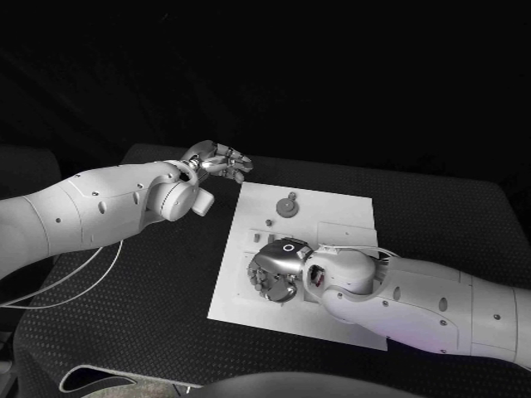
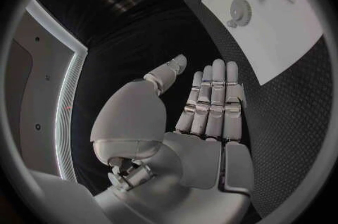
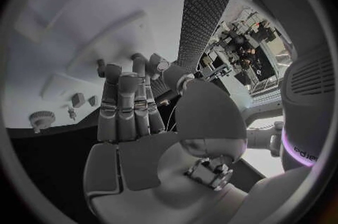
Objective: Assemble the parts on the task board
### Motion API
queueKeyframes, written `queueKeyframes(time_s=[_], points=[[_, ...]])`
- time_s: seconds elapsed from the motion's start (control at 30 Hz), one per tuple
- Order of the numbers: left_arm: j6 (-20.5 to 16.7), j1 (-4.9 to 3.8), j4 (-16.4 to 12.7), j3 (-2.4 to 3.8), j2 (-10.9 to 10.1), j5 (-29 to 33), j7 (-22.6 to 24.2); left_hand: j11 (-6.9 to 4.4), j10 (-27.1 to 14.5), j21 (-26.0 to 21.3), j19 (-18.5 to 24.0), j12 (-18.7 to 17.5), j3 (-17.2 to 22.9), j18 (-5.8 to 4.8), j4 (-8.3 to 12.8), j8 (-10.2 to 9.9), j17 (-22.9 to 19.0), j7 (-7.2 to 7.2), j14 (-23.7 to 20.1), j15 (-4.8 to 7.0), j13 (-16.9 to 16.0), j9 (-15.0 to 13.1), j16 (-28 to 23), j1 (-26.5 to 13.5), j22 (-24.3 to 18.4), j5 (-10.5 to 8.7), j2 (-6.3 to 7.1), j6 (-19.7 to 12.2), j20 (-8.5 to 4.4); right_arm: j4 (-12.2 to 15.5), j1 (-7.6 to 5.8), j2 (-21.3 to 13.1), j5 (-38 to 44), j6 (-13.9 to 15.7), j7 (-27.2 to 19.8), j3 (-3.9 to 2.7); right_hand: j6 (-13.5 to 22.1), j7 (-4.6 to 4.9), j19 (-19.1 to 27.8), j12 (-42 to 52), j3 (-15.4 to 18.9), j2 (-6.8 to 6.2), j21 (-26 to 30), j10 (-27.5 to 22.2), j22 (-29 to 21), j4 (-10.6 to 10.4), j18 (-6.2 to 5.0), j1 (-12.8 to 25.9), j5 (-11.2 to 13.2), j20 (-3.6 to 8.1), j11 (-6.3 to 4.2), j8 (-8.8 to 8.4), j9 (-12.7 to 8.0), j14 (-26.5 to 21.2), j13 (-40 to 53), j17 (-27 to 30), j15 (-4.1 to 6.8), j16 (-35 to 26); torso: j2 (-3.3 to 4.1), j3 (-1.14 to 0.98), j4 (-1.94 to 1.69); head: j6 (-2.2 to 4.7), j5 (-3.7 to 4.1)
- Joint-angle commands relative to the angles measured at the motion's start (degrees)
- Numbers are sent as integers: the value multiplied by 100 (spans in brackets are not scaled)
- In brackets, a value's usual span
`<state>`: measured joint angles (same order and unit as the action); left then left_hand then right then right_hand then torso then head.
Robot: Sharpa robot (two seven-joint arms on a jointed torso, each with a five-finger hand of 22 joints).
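Scene: a white task board [image 1: 338,211] lies in the middle of a black table [image 1: 134,307], with a white robot arm reaching in from each side.
Left hand: the left hand [image 1: 218,161] hangs above the table just off the board's far left corner; in the left wrist view its fingers [image 2: 211,103] lie straight and side by side, holding nothing.
Right hand: the right hand [image 1: 278,267] is over the near left part of the board, palm down; in the right wrist view its fingers [image 3: 127,103] stretch out over the white surface, and no part can be seen in them.
Parts: a small gear-shaped part [image 1: 289,206] sits on the far half of the board, well apart from both hands; a few smaller parts [image 1: 270,223] lie between it and the right hand.
Step in hand: probably the right hand is settling over the near left of the board to release or press a part; what lies under its palm is hidden.
Next move: likely a careful opening of the fingertips, without shifting the board.
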<state>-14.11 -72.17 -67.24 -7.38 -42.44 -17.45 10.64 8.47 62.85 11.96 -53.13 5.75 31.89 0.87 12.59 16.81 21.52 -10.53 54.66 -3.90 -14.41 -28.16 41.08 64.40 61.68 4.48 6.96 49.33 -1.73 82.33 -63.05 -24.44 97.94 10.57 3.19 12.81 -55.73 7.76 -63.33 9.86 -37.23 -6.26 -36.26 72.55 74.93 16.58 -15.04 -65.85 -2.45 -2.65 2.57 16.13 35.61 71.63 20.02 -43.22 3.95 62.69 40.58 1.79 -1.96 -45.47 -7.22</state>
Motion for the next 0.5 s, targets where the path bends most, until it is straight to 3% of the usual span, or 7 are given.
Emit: queueKeyframes(time_s=[0.03,0.5], points=[[85,-15,-8,4,6,22,45,-7,-34,-24,-48,-17,-3,102,-46,22,10,7,47,-1,9,7,-28,-53,8,16,-7,-42,-6,-15,19,-10,-7,16,27,16,32,-10,43,11,23,-21,-22,-5,114,-3,4,35,-26,13,11,-21,-4,-13,9,5,-24,3,3,-5,1,-1,-1],[112,-15,-5,3,3,22,32,-6,-36,-29,-47,-20,-5,101,-54,22,15,6,45,-3,10,8,-34,-61,9,15,-10,-45,-5,-32,19,-44,-2,144,83,15,13,-12,22,16,30,9,-37,21,113,-33,4,120,-26,10,4,-13,2,-5,40,7,-18,21,1,0,-1,-7,9]])
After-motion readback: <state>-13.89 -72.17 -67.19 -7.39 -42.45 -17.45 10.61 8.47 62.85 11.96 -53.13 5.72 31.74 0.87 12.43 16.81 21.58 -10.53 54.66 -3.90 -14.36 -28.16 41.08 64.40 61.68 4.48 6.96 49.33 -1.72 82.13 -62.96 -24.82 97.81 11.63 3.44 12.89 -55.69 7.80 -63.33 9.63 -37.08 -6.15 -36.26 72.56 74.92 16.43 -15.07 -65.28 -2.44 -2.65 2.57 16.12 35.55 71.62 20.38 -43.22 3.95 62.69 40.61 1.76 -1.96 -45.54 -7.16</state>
